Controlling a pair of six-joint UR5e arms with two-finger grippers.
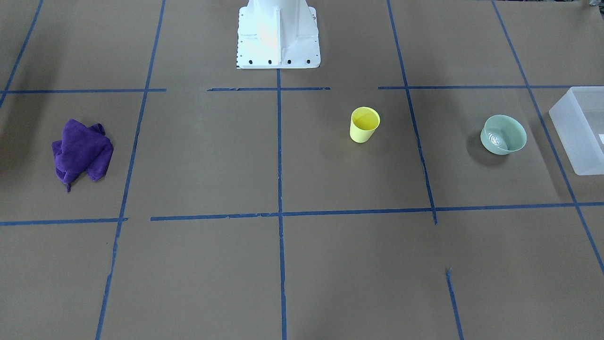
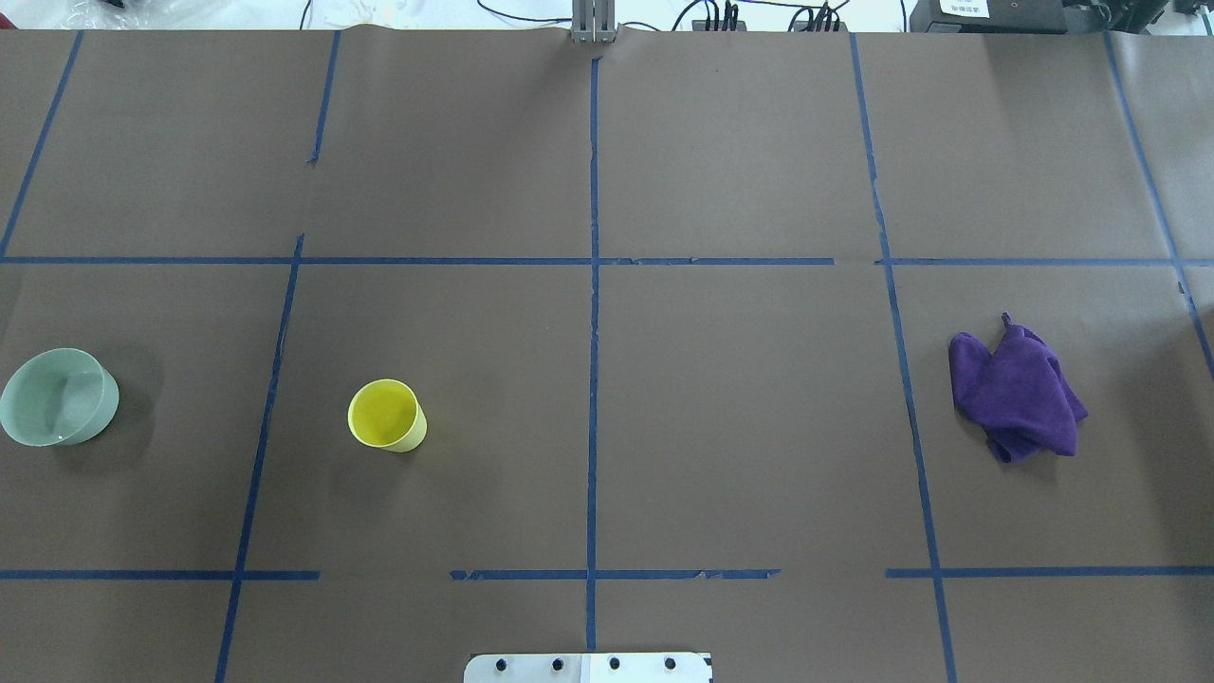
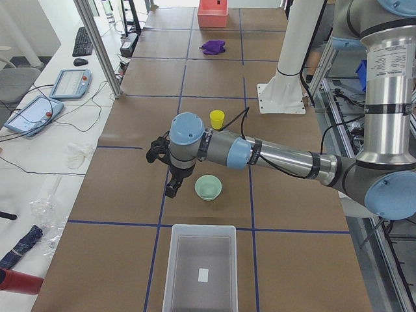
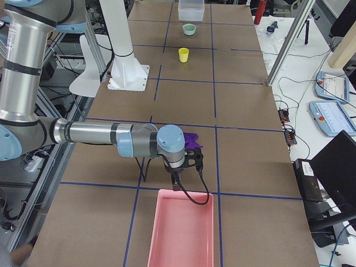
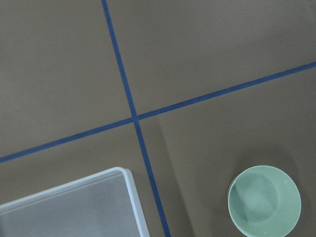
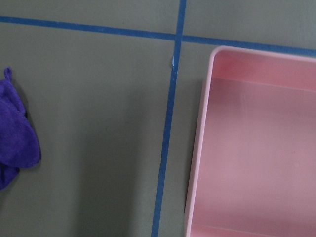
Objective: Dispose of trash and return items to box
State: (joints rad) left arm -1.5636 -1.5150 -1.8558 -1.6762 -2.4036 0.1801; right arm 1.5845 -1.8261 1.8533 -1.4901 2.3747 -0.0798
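The yellow cup (image 1: 364, 124) stands upright on the brown table, also in the overhead view (image 2: 386, 415). The mint-green bowl (image 1: 503, 134) sits upright beyond it, near the frosted-white box (image 1: 578, 127). In the exterior left view my left gripper (image 3: 171, 189) hangs above the table just beside the bowl (image 3: 208, 188), not touching it; I cannot tell if it is open. The left wrist view shows the bowl (image 5: 264, 201) and a box corner (image 5: 129, 177). My right gripper (image 4: 176, 186) hangs between a purple cloth (image 4: 192, 141) and a pink bin (image 4: 181, 233); its state is unclear.
The crumpled purple cloth (image 2: 1020, 389) lies on the robot's right side of the table. The pink bin's rim (image 6: 200, 138) is close under the right wrist. The white robot base (image 1: 278, 35) stands at the table's middle edge. Blue tape lines grid the table.
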